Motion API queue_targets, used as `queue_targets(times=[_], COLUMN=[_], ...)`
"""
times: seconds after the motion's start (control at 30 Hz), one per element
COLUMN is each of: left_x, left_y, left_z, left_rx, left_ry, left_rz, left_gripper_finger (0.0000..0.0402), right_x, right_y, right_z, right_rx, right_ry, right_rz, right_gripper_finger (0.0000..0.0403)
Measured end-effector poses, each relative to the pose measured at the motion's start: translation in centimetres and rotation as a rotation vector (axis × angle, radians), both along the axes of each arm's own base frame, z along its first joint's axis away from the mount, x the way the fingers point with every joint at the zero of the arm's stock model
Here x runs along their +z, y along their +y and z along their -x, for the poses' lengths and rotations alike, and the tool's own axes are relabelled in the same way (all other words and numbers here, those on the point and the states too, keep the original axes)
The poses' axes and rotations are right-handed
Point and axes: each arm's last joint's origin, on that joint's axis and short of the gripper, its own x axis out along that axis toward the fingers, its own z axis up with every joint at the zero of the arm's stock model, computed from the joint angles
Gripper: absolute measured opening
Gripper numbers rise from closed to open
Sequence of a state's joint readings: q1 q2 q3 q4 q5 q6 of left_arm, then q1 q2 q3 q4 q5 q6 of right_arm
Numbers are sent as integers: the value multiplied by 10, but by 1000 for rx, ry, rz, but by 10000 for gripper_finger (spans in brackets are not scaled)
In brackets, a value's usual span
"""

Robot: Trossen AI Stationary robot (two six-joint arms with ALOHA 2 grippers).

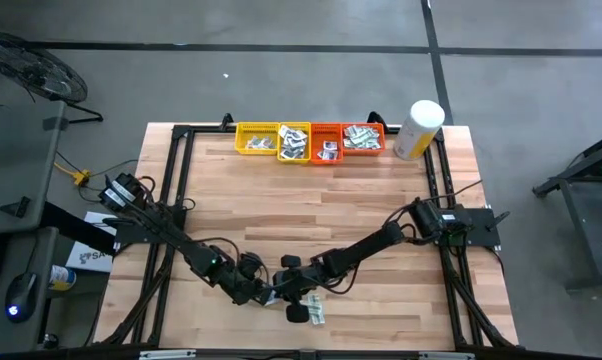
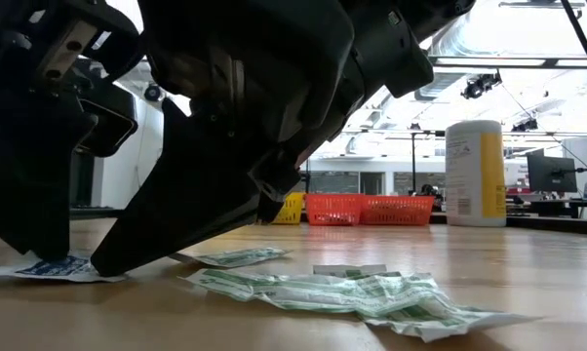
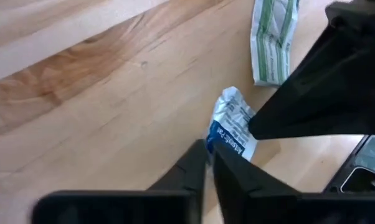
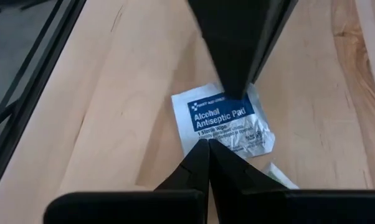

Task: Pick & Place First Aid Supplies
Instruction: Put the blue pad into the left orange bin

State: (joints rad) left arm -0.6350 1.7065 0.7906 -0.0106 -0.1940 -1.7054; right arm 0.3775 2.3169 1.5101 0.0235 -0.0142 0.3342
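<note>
A white first aid packet with a blue band, printed "Alcohol Antiseptic Pad" (image 4: 228, 127), lies flat on the wooden table near its front edge, at the middle. My two grippers meet over it from opposite sides. My left gripper (image 3: 210, 149) is shut at one edge of the packet. My right gripper (image 4: 206, 143) is shut, its tips on the opposite edge. Crumpled white-and-green strip packets (image 2: 352, 292) lie on the table just to the right of them (image 1: 316, 312). My left gripper has the packet's blue-banded edge (image 3: 220, 138) at its fingertips, seemingly pinched between the two. The fingers slant down from the table's left. That part of the packet is crinkled and rises a little; the rest lies on the table. My right gripper presses its shut fingertips (image 4: 207, 149) down on the packet's opposite white edge (image 4: 203, 134). It slants down from the table's right. The packet lies on the wood under the tips.
At the far edge stand yellow (image 1: 256, 138) and red (image 1: 326, 142) trays holding packets, and a tall white-and-yellow canister (image 1: 418, 128) to their right. A black frame (image 1: 176, 180) borders the tabletop. Bare wood lies between the trays and the grippers.
</note>
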Motion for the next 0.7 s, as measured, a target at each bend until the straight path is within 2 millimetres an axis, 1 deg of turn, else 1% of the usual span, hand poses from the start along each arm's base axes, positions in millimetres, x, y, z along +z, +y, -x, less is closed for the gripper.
queue_targets(times=[0.07,0.2,0.27,0.33,0.43,0.57,0.7], left_x=[0,0,1,2,1,8,23], left_y=[0,0,0,0,1,-1,2], left_z=[0,0,-1,-2,-1,-4,-4], left_rx=[1,0,8,16,3,-16,-14], left_ry=[0,-5,-21,-35,-28,-68,-115], left_rz=[1,-4,-11,-17,-48,-64,-127], left_gripper_finger=[9,7,3,3,2,1,1], right_x=[0,2,5,14,28,65,97], right_y=[0,1,1,0,-1,-5,-12], right_z=[0,1,2,4,10,17,29], right_rx=[6,22,40,50,89,113,122], right_ry=[4,8,19,29,39,11,15], right_rz=[-7,-23,-35,-38,-8,12,44], right_gripper_finger=[0,0,0,0,0,1,7])
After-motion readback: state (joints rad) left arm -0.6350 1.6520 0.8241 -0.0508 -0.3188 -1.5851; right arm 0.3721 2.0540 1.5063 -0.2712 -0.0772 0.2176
